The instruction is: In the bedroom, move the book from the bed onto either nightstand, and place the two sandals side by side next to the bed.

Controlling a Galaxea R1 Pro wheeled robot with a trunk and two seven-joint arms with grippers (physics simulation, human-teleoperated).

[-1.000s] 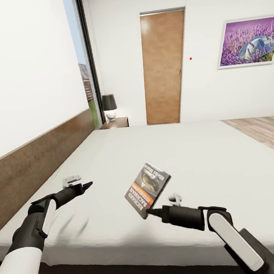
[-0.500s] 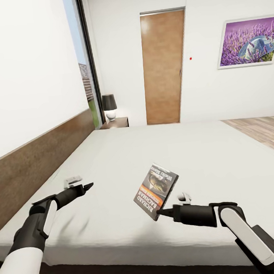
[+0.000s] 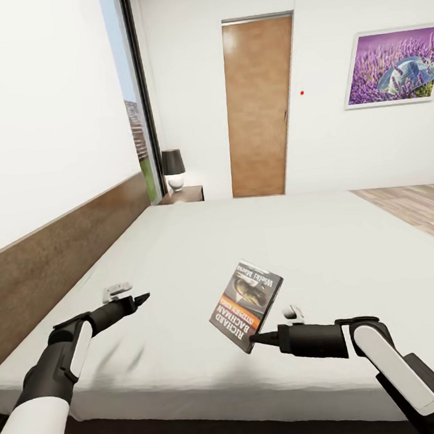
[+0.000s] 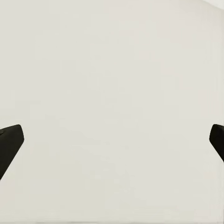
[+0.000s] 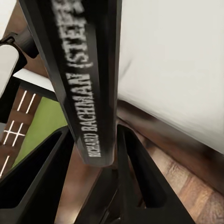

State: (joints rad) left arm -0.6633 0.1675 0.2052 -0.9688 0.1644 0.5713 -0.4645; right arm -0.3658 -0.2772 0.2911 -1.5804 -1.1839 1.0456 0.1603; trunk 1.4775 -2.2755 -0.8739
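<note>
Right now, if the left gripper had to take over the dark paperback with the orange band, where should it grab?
Probably the top free edge of the dark paperback with the orange band, approached from the robot's left. The right gripper is shut on its bottom corner and the book stands tilted above the pale grey-white mattress, leaving that edge exposed. The left gripper hangs open nearby.

Dark paperback book [image 3: 247, 305] tilted upright above the pale bed [image 3: 246, 240]

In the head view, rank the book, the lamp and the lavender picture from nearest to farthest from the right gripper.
1. Book: clamped in the right gripper, above the bed.
2. Lamp: on the nightstand past the bed's far left corner.
3. Lavender picture: on the far wall, to the right.
</note>
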